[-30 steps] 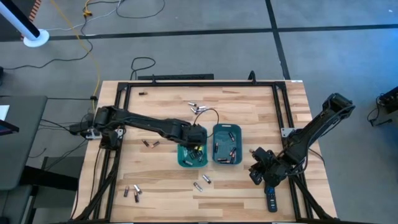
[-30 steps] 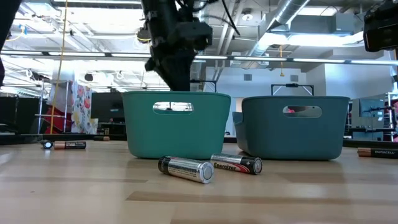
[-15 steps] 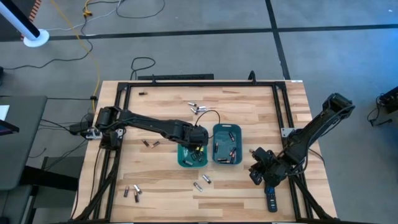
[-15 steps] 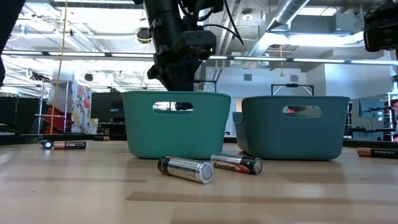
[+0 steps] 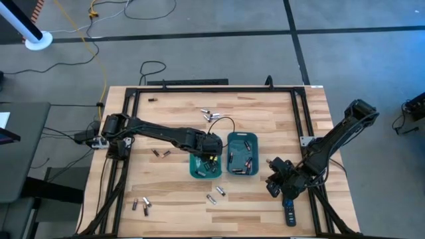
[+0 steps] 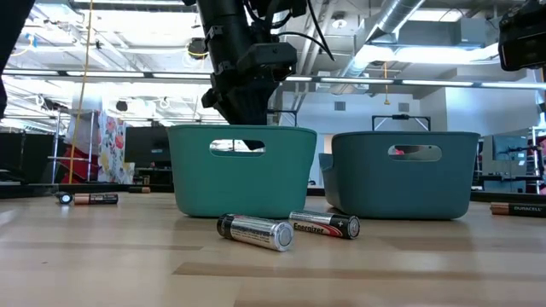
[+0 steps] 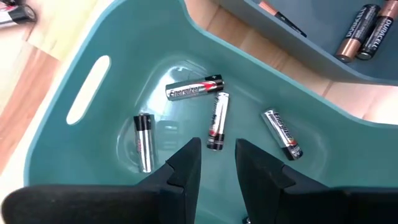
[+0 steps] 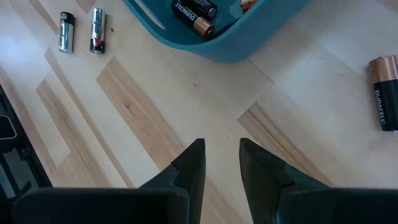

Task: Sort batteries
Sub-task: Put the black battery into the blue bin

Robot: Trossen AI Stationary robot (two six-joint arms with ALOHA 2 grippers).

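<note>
Left gripper (image 7: 216, 167) over the left teal bin (image 5: 204, 166), fingers parted a little, nothing pinched; at least 5 batteries (image 7: 194, 89) lie in that bin. Right gripper (image 8: 222, 163) low over bare table (image 8: 186, 106) right of the bins, fingers slightly spread, holding nothing. Right bin (image 5: 242, 153) holds dark Duracell batteries (image 8: 192, 17). 1 Duracell (image 8: 385, 92) on the table near it. 2 silver cells (image 6: 254, 231), 1 reading Energizer, lie in front of the bins
</note>
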